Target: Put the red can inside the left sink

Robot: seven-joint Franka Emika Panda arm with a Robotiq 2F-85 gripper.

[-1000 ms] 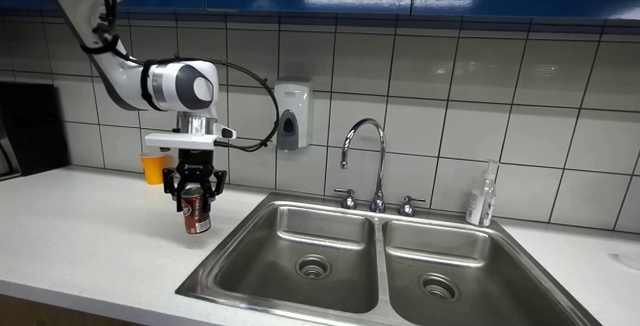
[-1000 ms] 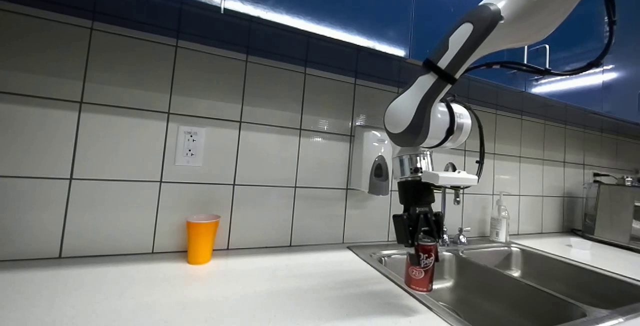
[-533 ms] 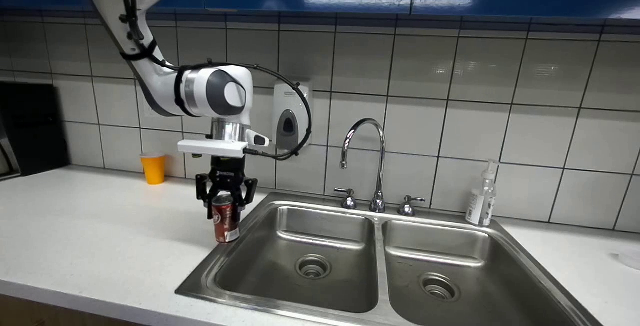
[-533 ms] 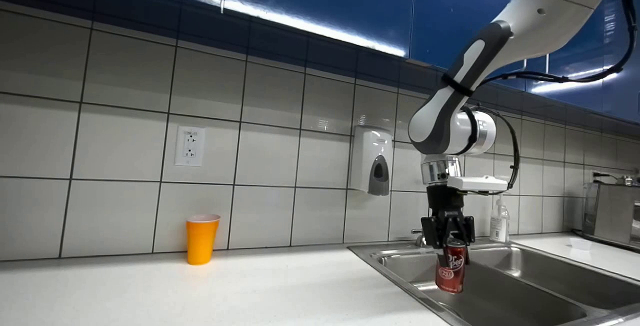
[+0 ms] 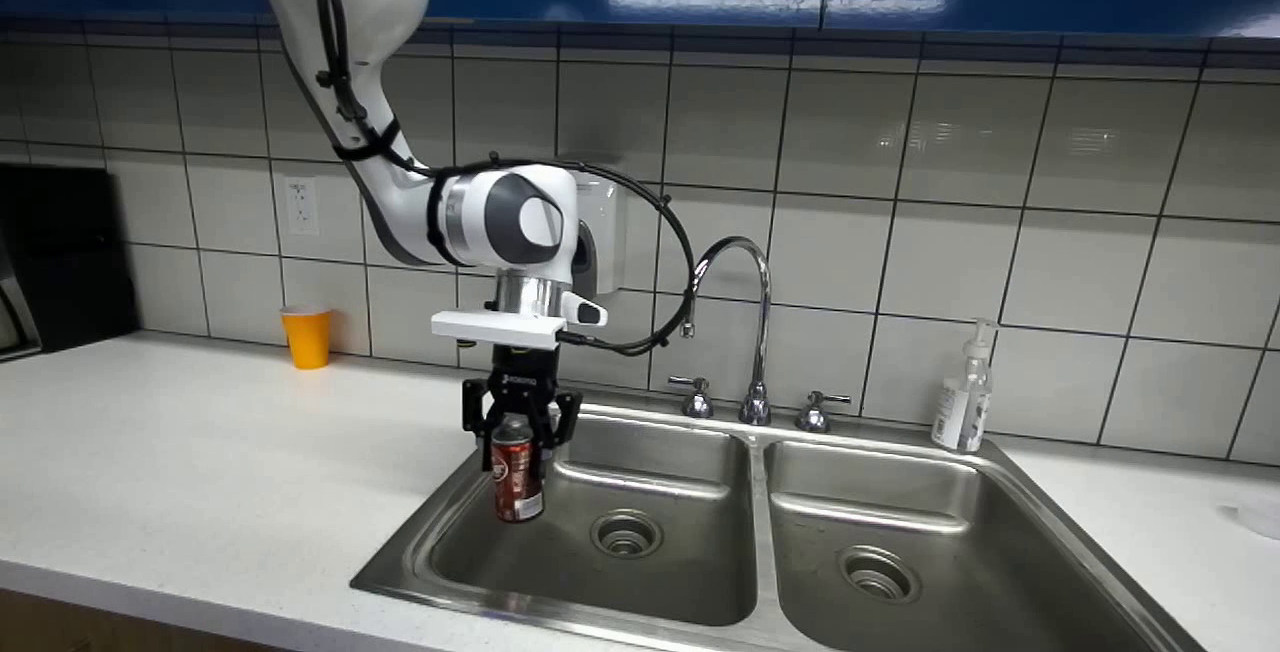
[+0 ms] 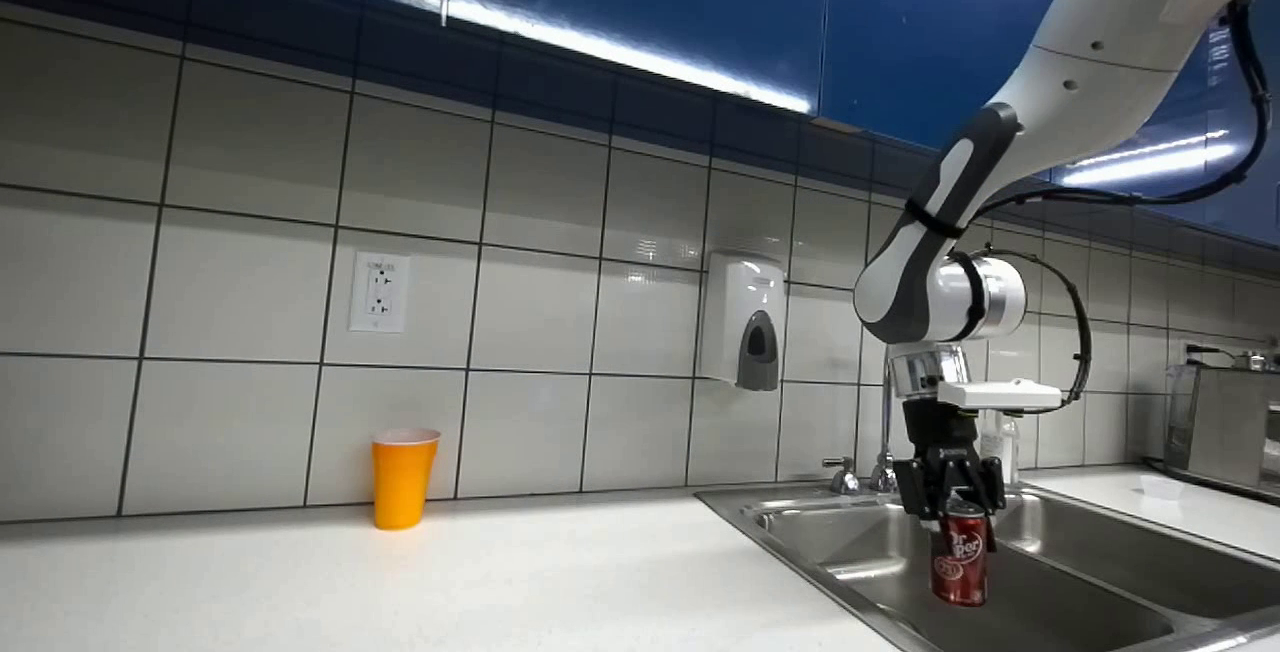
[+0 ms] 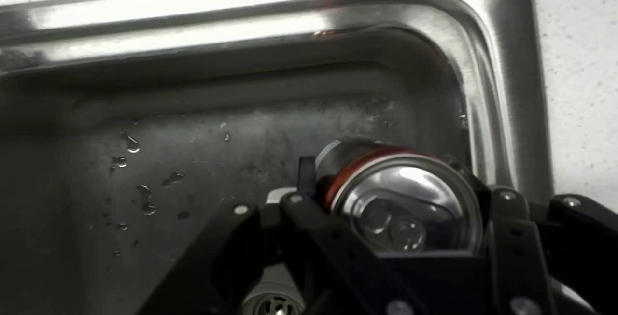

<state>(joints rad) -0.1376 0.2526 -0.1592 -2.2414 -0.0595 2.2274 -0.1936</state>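
The red can [image 5: 518, 494] is dark red with a silver top and stands nearly upright, slightly tilted, in my gripper [image 5: 515, 467]. My gripper, also in an exterior view [image 6: 966, 537], is shut around the can's upper part. The can also shows in that view [image 6: 960, 580], over the near basin. The left sink [image 5: 690, 572] is the steel basin beneath it; the can is over its left side, left of the drain. In the wrist view, the can's top [image 7: 410, 204] sits between the fingers [image 7: 386, 175], with the basin floor [image 7: 217, 175] behind. Its exact height above the floor is unclear.
The faucet [image 5: 765, 332] and its handles stand behind the sink. The other basin [image 5: 960, 582] adjoins on the right. A soap bottle [image 5: 965, 392] stands at the back right corner. An orange cup [image 5: 307, 337] stands on the counter [image 5: 200, 472] near the wall.
My gripper has carried the can rightward in both exterior views, from over the counter beside the sink to over the left basin, and somewhat lower in the picture. The grip is unchanged.
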